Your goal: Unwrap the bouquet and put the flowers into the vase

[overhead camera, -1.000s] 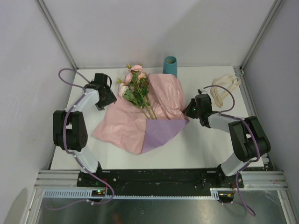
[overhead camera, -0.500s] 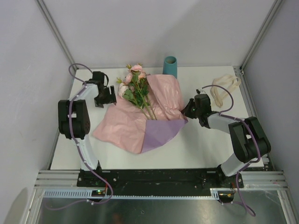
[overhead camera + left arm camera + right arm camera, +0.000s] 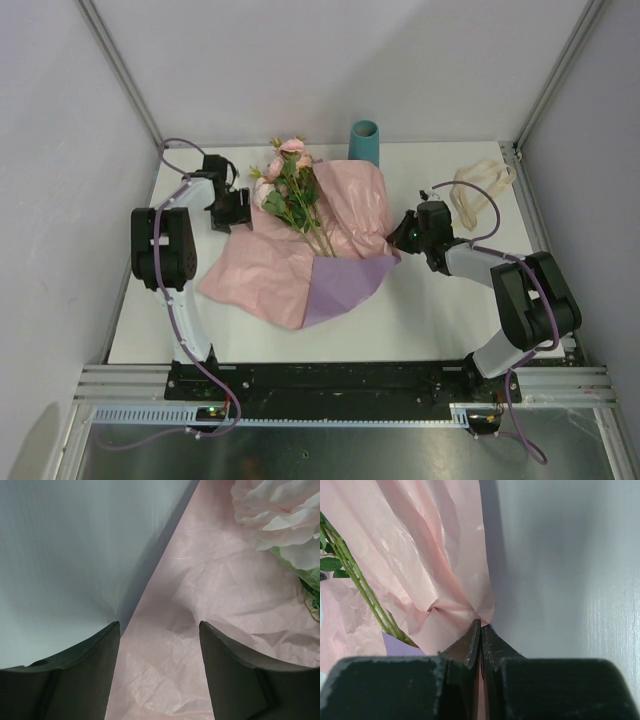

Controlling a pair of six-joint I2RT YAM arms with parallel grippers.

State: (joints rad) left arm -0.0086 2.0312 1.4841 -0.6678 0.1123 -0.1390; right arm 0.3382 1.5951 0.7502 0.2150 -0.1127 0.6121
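Note:
The bouquet's pink wrapping paper (image 3: 290,265) lies spread open on the table, one lilac corner (image 3: 345,285) turned up. The flowers (image 3: 288,185), pink roses on green stems, lie across its far part. The teal vase (image 3: 364,140) stands upright behind the sheet. My left gripper (image 3: 238,210) is open at the sheet's left edge, beside the roses; in the left wrist view its jaws (image 3: 159,625) straddle the paper (image 3: 215,605) with a rose (image 3: 277,515) ahead. My right gripper (image 3: 402,234) is shut on the sheet's right edge (image 3: 481,625); the stems (image 3: 365,595) run to its left.
A cream ribbon (image 3: 478,185) lies loose at the back right of the white table (image 3: 430,310). Frame posts and grey walls close in the sides and back. The vase stands close to the paper's far edge.
My left gripper has turned and moved down at the paper's left edge near the roses. The right gripper has stayed pinched on the paper.

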